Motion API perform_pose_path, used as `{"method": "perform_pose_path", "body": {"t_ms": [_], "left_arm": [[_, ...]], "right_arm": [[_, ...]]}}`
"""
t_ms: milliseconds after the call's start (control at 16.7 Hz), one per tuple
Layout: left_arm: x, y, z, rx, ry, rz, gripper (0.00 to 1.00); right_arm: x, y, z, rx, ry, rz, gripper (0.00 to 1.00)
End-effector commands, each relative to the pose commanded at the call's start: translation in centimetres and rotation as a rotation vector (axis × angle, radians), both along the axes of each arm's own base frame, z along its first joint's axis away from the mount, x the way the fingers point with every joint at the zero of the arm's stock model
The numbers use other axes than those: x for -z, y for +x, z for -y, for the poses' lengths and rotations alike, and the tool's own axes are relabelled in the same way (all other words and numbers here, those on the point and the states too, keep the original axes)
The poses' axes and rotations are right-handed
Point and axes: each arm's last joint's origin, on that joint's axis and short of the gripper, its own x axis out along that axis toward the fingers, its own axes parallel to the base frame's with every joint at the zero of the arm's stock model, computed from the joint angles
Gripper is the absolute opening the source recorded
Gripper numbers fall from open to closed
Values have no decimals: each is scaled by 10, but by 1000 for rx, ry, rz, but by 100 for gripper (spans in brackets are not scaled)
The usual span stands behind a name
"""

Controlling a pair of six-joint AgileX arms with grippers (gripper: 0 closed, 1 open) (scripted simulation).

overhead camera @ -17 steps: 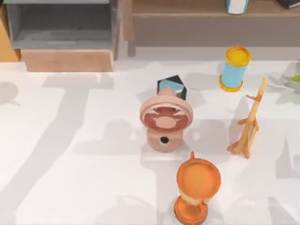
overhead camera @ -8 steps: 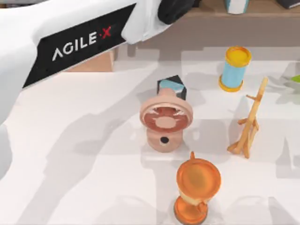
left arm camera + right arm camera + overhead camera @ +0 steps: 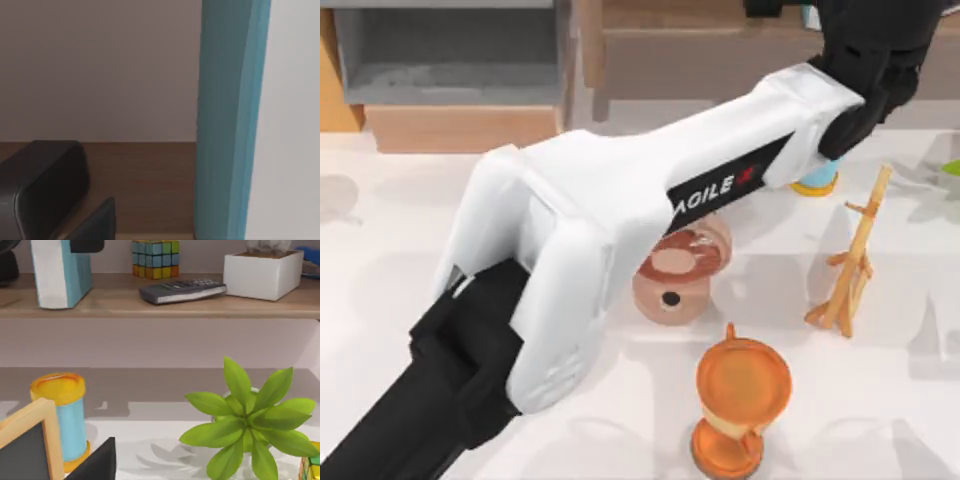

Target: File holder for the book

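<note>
At the back right of the table, the left arm (image 3: 620, 230) reaches diagonally from the near left corner, its dark wrist up over the long wooden shelf (image 3: 720, 40). The left gripper (image 3: 86, 245) sits just beside the upright book (image 3: 60, 270) on the shelf top; the left wrist view shows the book's teal cover (image 3: 230, 120) close up, standing on brown wood. Whether the fingers are parted or closed, I cannot tell. The file holder (image 3: 450, 70) stands at the back left, well apart from the book. The arm crosses over the pink fan (image 3: 675, 275); the can (image 3: 62, 412) stands on the table below the shelf. The right gripper's state cannot be told.
</note>
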Motion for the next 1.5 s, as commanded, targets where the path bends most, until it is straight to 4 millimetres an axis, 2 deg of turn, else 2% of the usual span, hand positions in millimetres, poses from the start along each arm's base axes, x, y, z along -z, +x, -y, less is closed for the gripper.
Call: {"method": "perform_pose_path", "body": {"t_ms": [180,1500], "left_arm": [[17,1,10,-11,-3,4,100],[18,19,8,-11,-3,5,100]], "right_arm": [[0,0,0,0,0,0,100],[0,0,0,0,0,0,100]]}}
